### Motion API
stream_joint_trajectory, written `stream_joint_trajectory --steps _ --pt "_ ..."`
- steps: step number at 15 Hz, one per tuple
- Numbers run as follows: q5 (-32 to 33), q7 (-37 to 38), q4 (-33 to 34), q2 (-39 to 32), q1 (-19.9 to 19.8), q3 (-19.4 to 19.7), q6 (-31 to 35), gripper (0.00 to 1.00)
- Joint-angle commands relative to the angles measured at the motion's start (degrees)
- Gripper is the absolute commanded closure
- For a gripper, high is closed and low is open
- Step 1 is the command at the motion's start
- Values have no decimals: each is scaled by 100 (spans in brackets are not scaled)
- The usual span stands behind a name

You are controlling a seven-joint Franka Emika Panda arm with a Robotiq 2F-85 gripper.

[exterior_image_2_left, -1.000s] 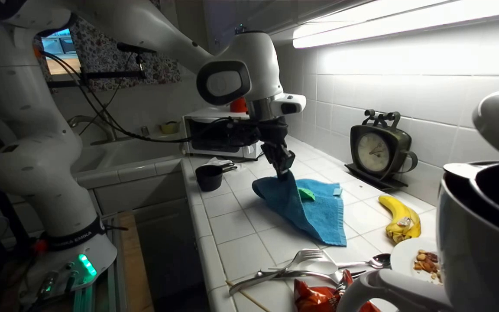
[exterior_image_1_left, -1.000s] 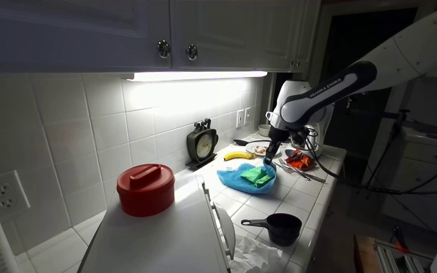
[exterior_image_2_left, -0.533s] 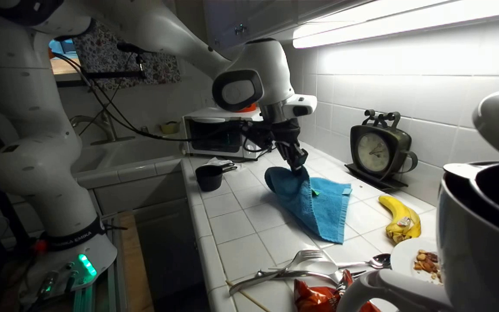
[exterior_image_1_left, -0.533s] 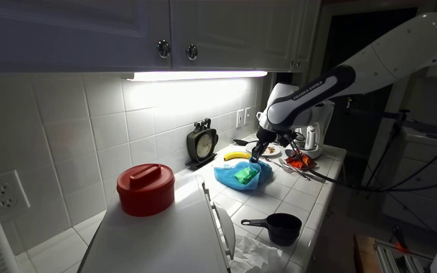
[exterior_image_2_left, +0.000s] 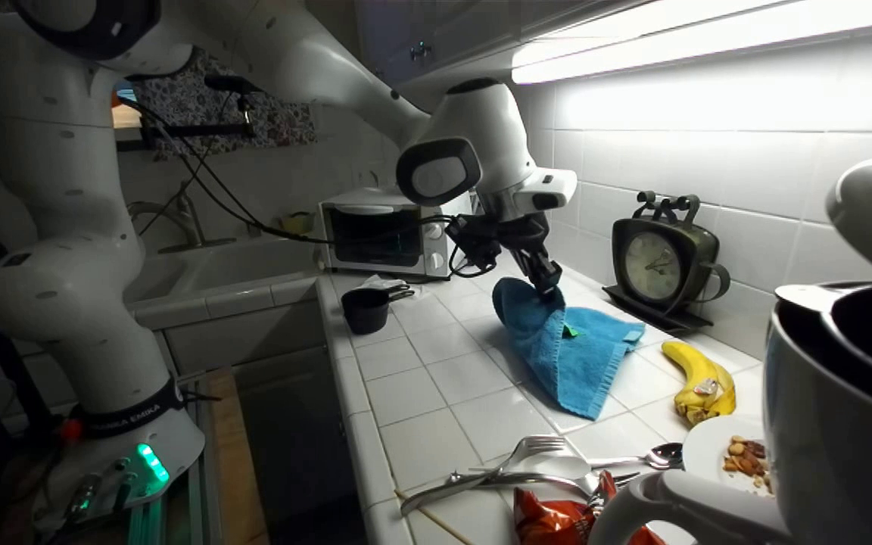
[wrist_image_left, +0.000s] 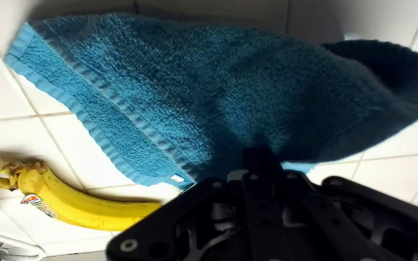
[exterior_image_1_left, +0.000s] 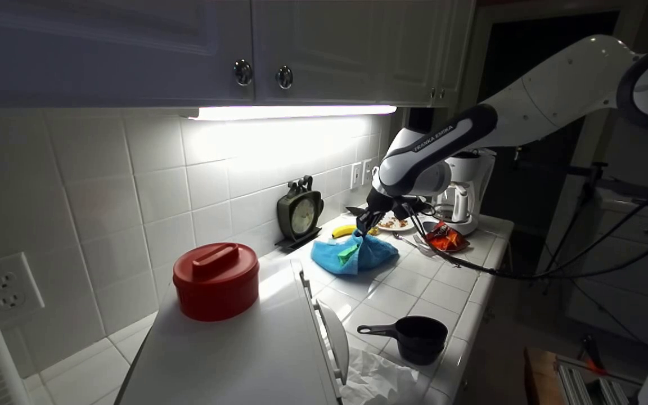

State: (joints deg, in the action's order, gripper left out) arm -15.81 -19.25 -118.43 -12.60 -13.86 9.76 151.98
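"What has the hand [exterior_image_2_left: 548, 293] got?"

"An edge of the blue towel [exterior_image_2_left: 580, 359]. The jaws are closed on it, and it's lifted into a peak over the tiled table [exterior_image_2_left: 428, 446], the rest of the cloth lying below."

"And that bit of green?"

"A green packet [exterior_image_1_left: 348, 255], partly hidden by the folded-over cloth."

"What's close by?"

"The banana [wrist_image_left: 96, 212], just beside the towel, and a clock [exterior_image_2_left: 655, 265] standing by the wall [exterior_image_2_left: 708, 166]. Cutlery [exterior_image_2_left: 523, 478] lies in a heap, a red bag [exterior_image_2_left: 549, 518] next to it."

"Other side?"

"A black measuring cup [exterior_image_1_left: 422, 340], well apart from the towel, the white toaster oven [exterior_image_2_left: 375, 200] near it."

"What's in the way?"

"In an exterior view the coffee maker [exterior_image_2_left: 845, 393] covers part of the bag and the plate [exterior_image_2_left: 702, 446] of nuts [exterior_image_2_left: 743, 458]."
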Motion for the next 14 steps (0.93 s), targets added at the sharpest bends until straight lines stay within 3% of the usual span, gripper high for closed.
stream_joint_trajectory --steps 1,2,4,7,14 --pt "-325 -20 280 -392 -211 -257 192 94" --pt "-334 9 298 -460 -243 -294 228 94" --pt "-301 16 337 -582 -305 -356 273 68" --pt "-248 91 387 -705 -376 -411 336 54" --pt "-621 51 201 -329 -617 -732 685 5"
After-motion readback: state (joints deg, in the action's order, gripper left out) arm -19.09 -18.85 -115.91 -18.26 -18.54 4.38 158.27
